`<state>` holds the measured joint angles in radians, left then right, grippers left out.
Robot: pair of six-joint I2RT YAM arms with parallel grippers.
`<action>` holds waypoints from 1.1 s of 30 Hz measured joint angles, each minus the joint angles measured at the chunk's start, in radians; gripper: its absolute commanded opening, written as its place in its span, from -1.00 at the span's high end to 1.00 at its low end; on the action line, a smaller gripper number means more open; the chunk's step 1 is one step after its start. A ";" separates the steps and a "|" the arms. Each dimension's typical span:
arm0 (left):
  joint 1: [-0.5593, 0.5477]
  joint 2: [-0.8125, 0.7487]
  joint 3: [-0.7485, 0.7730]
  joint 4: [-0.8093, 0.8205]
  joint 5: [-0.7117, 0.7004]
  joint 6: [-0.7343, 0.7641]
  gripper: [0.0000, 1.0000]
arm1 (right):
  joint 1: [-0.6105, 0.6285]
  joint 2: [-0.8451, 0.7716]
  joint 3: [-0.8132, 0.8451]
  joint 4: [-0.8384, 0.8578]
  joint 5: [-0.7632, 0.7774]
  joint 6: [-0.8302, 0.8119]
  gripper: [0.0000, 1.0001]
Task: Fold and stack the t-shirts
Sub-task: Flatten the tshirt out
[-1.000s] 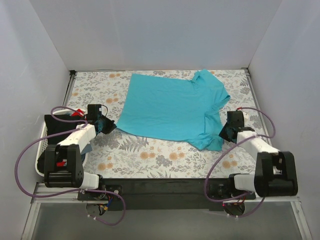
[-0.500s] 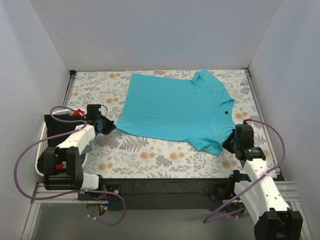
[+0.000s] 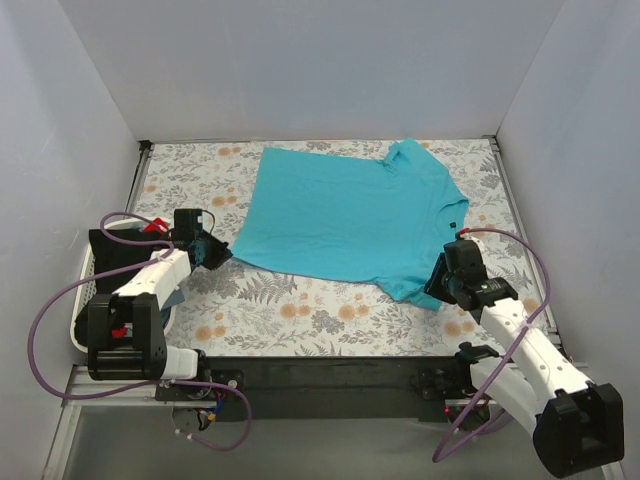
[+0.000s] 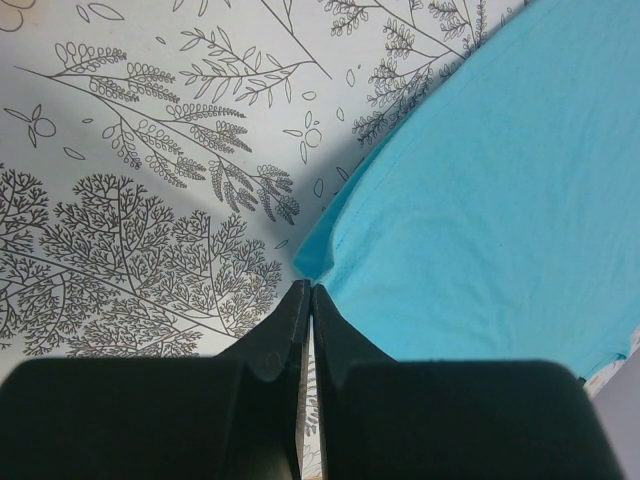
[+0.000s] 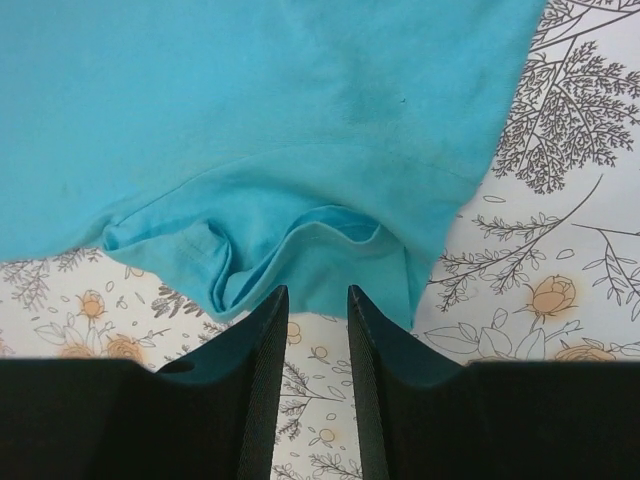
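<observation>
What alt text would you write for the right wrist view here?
A turquoise t-shirt fills the upper frame, its rumpled sleeve bunched just ahead of the right gripper, whose black jaws stand apart with nothing between them. The floral table cover shows below and to the right.

No writing, brand, number or sign can be read in any view. A small dark tag (image 3: 453,222) sits at the neck of the plain turquoise cloth t-shirt (image 3: 340,215), towards the right of the table, but it is too small to read. A red patch (image 3: 120,330) in the basket, by the left arm (image 3: 150,280), is also too small to make out.
</observation>
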<state>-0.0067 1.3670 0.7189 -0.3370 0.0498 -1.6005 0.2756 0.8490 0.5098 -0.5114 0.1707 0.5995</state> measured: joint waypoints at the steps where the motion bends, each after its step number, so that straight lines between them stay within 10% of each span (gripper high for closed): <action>1: 0.000 0.000 0.000 0.000 0.000 0.000 1.00 | 0.013 0.017 0.000 0.005 0.009 0.001 0.21; 12: 0.000 0.000 0.000 0.000 0.000 0.009 1.00 | 0.021 0.196 0.004 0.072 0.108 -0.015 -0.09; 27: 0.000 0.000 0.000 0.000 0.000 0.015 1.00 | 0.021 0.174 -0.028 0.144 0.054 -0.027 0.88; 33: 0.000 0.000 -0.004 0.001 0.002 0.014 1.00 | 0.021 0.116 -0.048 0.144 0.052 -0.023 0.17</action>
<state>-0.0067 1.3670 0.7151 -0.3363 0.0513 -1.5860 0.2966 0.9653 0.4614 -0.3672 0.2226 0.5762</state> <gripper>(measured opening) 0.009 0.317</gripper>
